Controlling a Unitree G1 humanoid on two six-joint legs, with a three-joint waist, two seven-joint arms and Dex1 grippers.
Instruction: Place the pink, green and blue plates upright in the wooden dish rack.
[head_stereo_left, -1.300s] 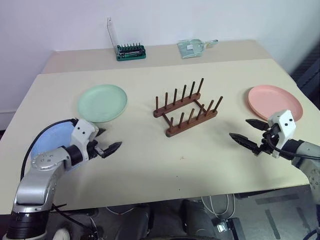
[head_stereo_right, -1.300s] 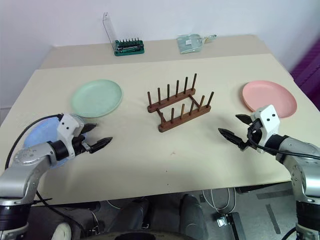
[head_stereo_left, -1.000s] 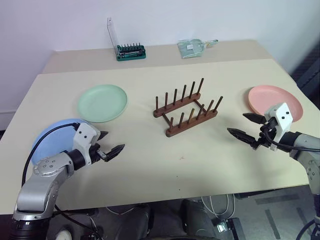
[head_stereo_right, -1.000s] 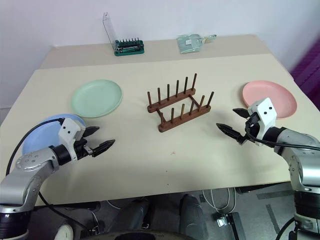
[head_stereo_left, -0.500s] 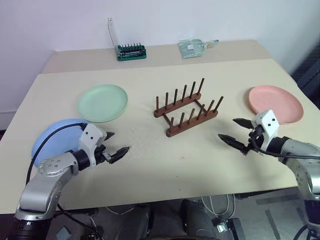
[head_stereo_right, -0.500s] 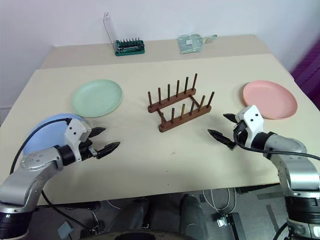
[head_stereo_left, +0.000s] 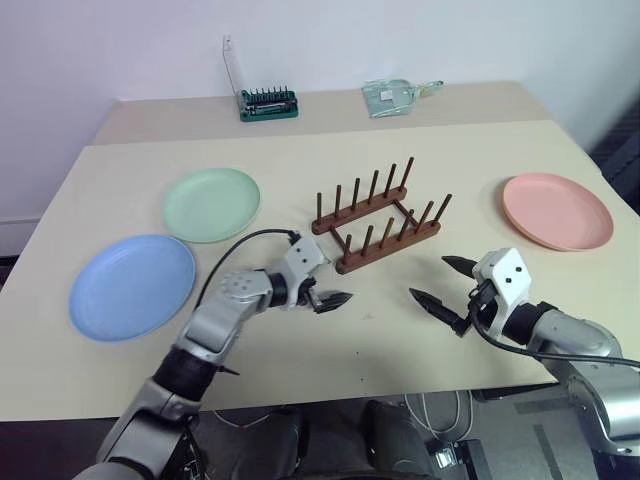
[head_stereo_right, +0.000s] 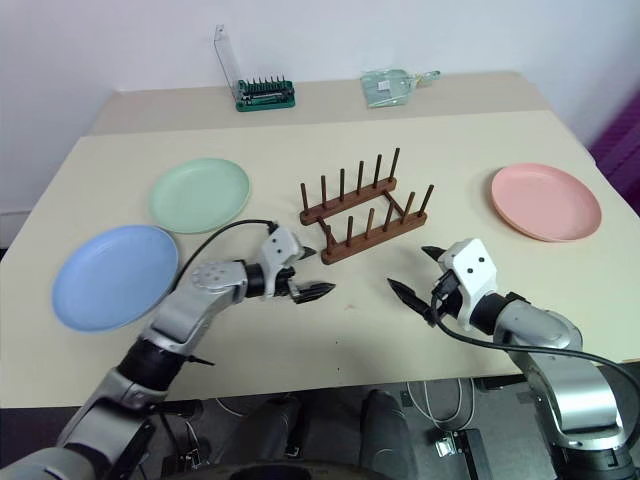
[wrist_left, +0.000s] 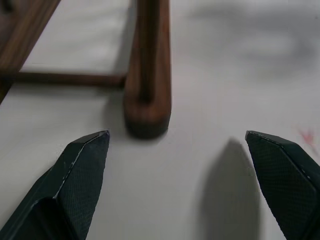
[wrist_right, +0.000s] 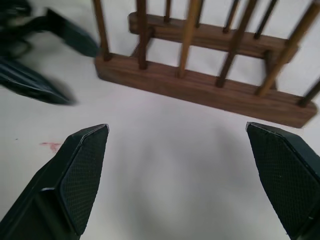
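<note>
The wooden dish rack (head_stereo_left: 380, 215) stands at the table's middle with nothing between its pegs. Flat on the table lie the green plate (head_stereo_left: 211, 203) at the rack's left, the blue plate (head_stereo_left: 132, 286) at the near left and the pink plate (head_stereo_left: 557, 209) at the far right. My left gripper (head_stereo_left: 330, 295) is open and holds nothing, just in front of the near rail's left end (wrist_left: 146, 100). My right gripper (head_stereo_left: 430, 278) is also open and holds nothing, in front of the rack's right end (wrist_right: 200, 85), well short of the pink plate.
A green screwdriver-bit holder (head_stereo_left: 268, 103) and a clear plastic dustpan (head_stereo_left: 395, 95) sit on the back table. The main table's front edge (head_stereo_left: 330, 395) runs well below both grippers. A cable (head_stereo_left: 245, 240) loops from the left wrist.
My left arm has swung right, from beside the blue plate to the rack's near left end. My right gripper has drifted left, away from the pink plate. Both stayed open.
</note>
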